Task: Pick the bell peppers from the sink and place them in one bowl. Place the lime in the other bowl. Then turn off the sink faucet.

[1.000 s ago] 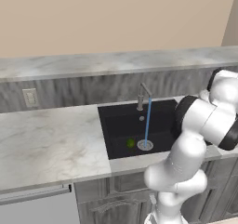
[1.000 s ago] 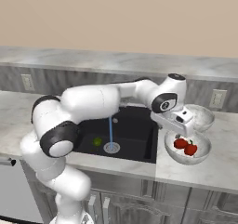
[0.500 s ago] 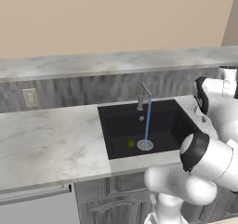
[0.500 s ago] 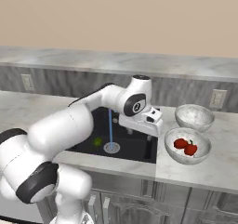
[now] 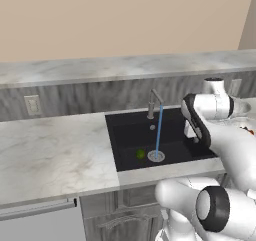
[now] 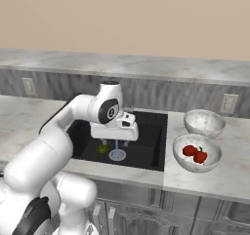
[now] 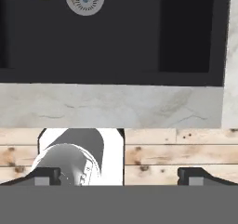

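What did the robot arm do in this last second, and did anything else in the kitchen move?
The gripper swung away from the bowls, leftward over the sink, jaws open and empty. Staying put: both peppers in the near bowl, the lime in the basin, water running from the faucet.

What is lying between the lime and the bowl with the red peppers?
In the right base view, the lime sits left of the drain on the sink floor. Going right toward the bowl come the drain with the falling water stream, bare black basin, then marble counter.

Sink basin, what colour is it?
Matte black, clearest in the left base view: the rectangular sink basin set into pale marble.
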